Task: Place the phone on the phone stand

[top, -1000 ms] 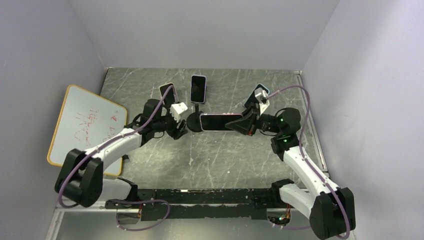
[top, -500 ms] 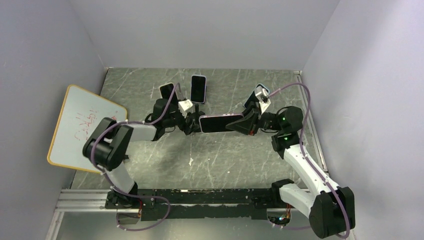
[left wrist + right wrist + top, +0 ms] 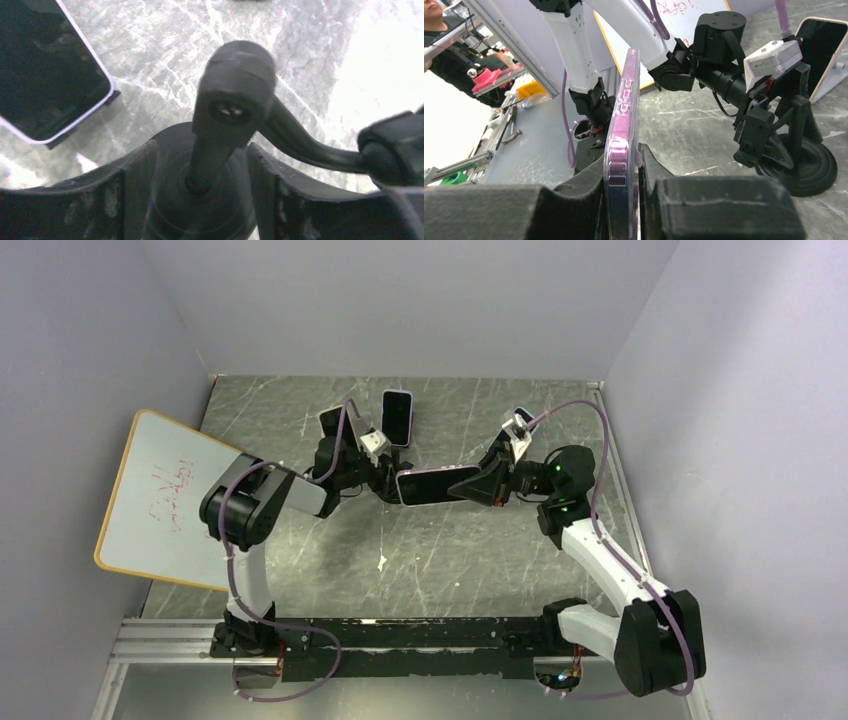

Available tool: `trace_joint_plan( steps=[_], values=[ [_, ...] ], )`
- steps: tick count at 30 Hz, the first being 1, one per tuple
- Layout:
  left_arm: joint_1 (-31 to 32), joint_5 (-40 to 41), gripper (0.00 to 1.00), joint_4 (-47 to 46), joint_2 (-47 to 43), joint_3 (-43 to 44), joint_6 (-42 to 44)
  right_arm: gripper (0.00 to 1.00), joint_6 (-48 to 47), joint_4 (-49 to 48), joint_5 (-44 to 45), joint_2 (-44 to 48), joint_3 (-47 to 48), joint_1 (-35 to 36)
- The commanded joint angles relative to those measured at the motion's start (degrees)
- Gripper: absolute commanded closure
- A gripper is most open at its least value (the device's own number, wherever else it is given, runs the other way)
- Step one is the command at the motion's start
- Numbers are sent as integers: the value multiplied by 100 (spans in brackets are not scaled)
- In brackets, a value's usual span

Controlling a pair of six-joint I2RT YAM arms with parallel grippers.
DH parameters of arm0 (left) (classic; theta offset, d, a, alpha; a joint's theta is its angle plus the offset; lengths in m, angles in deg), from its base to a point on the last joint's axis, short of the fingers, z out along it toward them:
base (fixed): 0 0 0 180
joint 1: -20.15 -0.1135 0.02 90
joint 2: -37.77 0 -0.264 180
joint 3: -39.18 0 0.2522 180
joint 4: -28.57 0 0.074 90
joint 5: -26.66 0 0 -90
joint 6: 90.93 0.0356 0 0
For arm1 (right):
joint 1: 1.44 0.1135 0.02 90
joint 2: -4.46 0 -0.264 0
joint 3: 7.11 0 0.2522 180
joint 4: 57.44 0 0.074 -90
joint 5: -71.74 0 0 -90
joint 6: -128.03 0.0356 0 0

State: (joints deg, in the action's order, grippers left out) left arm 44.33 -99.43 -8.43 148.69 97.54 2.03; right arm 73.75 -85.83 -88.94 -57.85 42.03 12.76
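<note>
Pinching phone edgewise (right pincer)

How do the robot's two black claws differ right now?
The left gripper stands open, astride the post of the black round-based phone stand. The right gripper is shut on the pink-cased phone, holding it on edge in the air. Both are black, two-fingered and close to the stand.

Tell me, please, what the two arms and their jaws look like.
The left arm and right arm have white shells, black joints and bases. Each carries a purple cable and a white wrist camera. Green lights dot the right arm. Jaws are chunky and black.
</note>
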Motion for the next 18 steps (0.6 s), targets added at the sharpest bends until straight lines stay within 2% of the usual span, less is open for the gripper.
trace_joint_plan(
  steps=[1,3,4,6,12,18],
  values=[
    [-16,-676,44,-816,390,280,-419,100,-255,-266,210,-120,47,-31],
    [17,-909,80,-731,478,376,-523,100,-330,-448,429,-220,-53,-22],
    [38,-982,92,-762,491,342,-574,100,-330,-659,515,-303,-106,-8],
    [122,-1148,95,-1106,515,158,-852,100,-278,-1104,702,-445,-204,28],
    [503,-1553,95,-1636,611,-353,-1339,100,88,-2834,1056,-975,-583,269],
    [849,-1777,95,-1517,756,-618,-1231,100,-330,-3367,1329,-1457,-769,824]
  ],
)
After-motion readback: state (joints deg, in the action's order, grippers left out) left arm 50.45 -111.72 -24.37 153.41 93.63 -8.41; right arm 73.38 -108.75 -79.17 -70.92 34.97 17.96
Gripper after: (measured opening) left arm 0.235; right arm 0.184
